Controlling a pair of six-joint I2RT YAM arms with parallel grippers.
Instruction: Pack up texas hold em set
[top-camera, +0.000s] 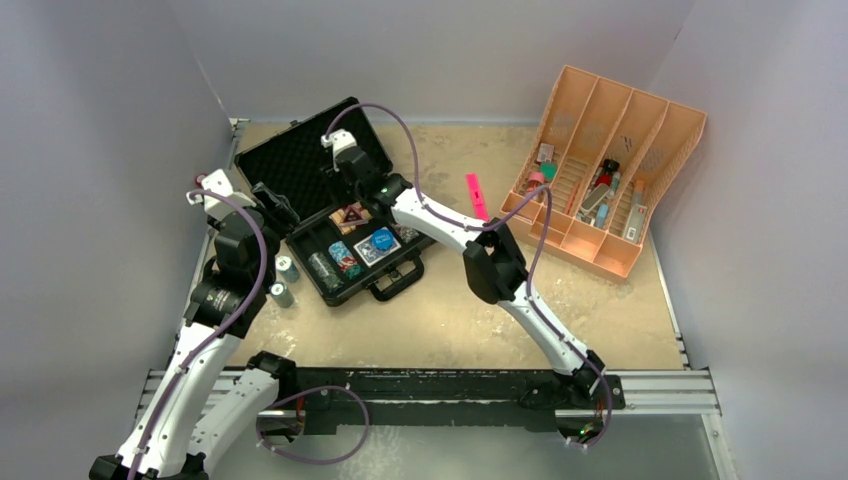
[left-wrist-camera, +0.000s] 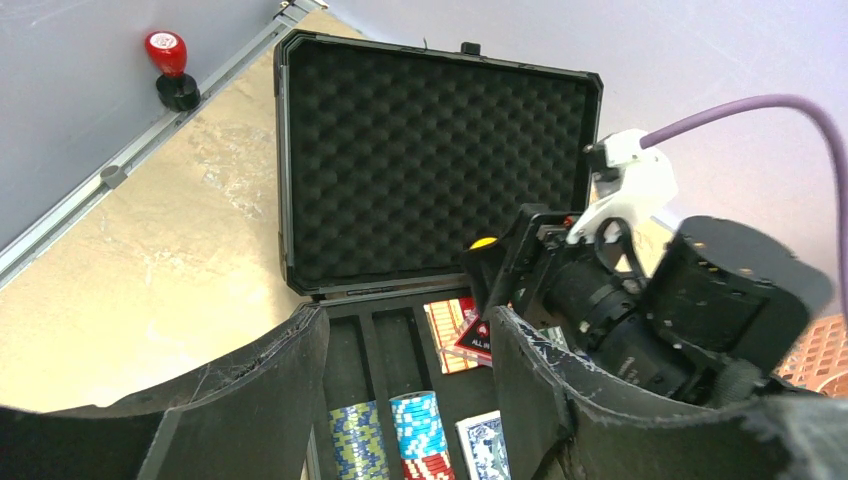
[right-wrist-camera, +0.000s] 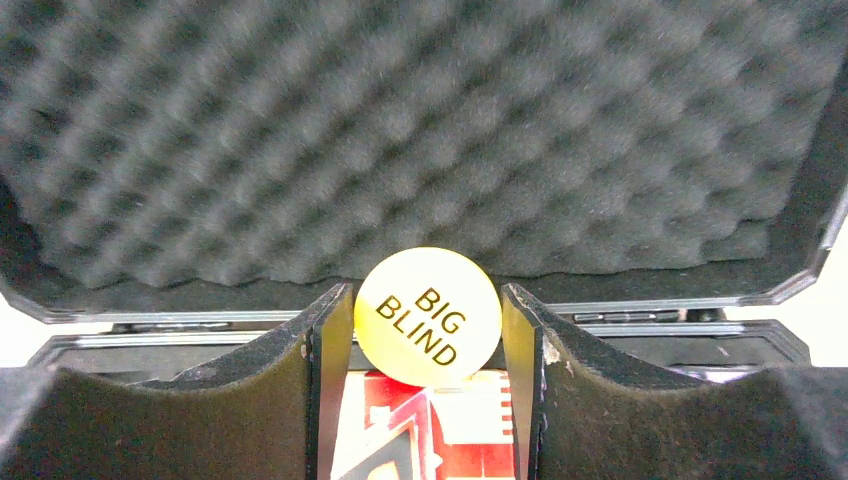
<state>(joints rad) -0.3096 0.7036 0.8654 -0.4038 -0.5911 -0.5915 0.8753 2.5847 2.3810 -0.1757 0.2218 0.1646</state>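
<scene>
At frame centre, the BIG BLIND disc (right-wrist-camera: 428, 315) is pinched by the right gripper (right-wrist-camera: 425, 300) over the red deck (right-wrist-camera: 440, 425) in the open case (top-camera: 300, 160); stowing is judged underway, with lowering and release needed. The left gripper (left-wrist-camera: 408, 325) is spread, empty.

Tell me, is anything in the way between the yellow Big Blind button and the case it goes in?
Nothing visible blocks it. The right hand holds the yellow button over the open case, whose lid stands up behind. Only the red card deck lies right below it inside the case.
</scene>
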